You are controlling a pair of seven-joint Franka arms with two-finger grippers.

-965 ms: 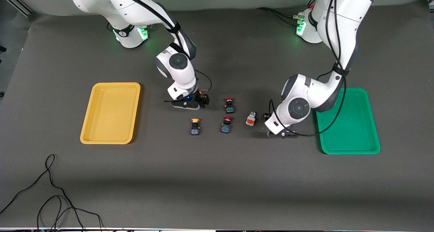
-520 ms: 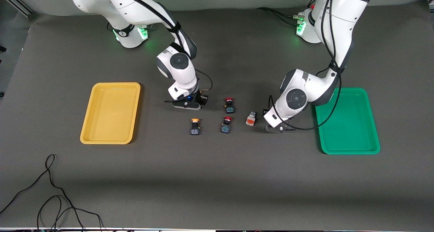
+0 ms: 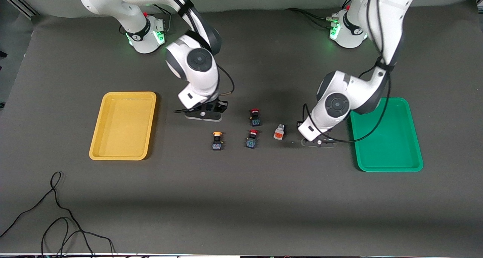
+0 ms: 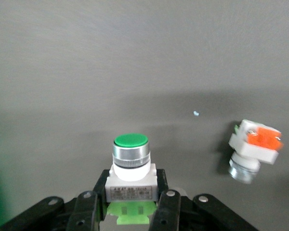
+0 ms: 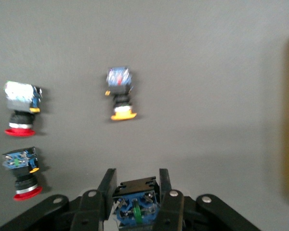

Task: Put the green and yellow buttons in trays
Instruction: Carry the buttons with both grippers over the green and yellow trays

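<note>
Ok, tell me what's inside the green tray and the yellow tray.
Nothing shows in the green tray or the yellow tray. The left arm covers one corner of the green tray. The left gripper holds a green button; the right gripper holds a black-bodied button.

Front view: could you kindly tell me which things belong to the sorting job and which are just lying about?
Job: left gripper shut on green-capped white button; right gripper shut on black-bodied button; yellow-capped black button; orange-faced white block; yellow plastic tray; green plastic tray.
Lying about: two red-capped black buttons; black cable.
</note>
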